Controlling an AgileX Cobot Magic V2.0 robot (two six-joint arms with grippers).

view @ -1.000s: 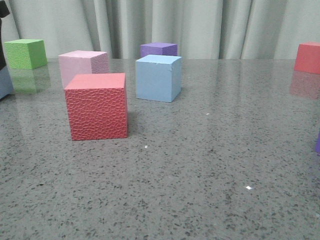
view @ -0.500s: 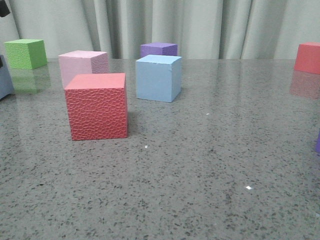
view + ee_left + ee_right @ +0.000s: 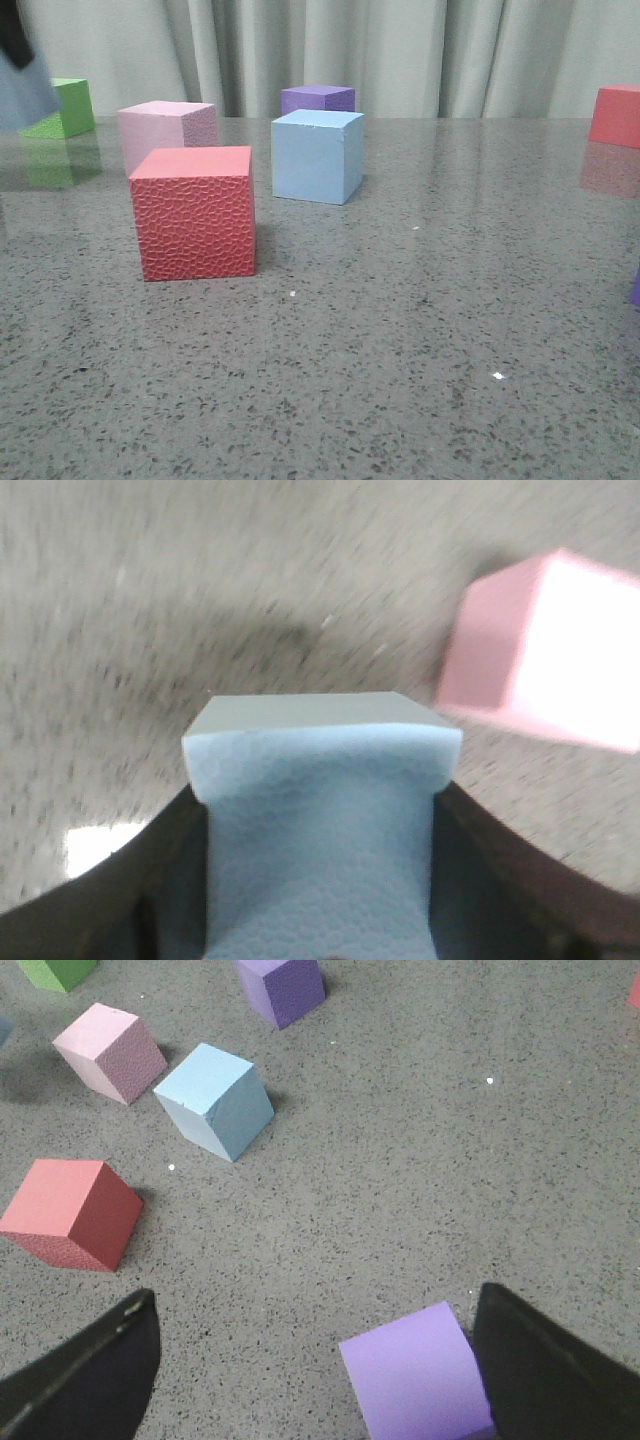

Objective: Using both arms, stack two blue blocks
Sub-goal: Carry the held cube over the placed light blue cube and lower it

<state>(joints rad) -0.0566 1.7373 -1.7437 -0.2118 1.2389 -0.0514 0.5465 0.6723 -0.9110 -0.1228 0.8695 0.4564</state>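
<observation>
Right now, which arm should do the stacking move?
Left. Its gripper already holds one blue block, lifted off the table. The other blue block sits free mid-table. The right gripper is open and empty, next to a purple cube.

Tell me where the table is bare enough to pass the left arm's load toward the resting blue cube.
Bare grey speckled tabletop spreads in front of and right of the pale sky-blue matte cube, out to the far-right red cube. Crowded on its left: red pebbled cube and pale pink cube; dark purple cube behind. The left end effector holds the second blue cube.
</observation>
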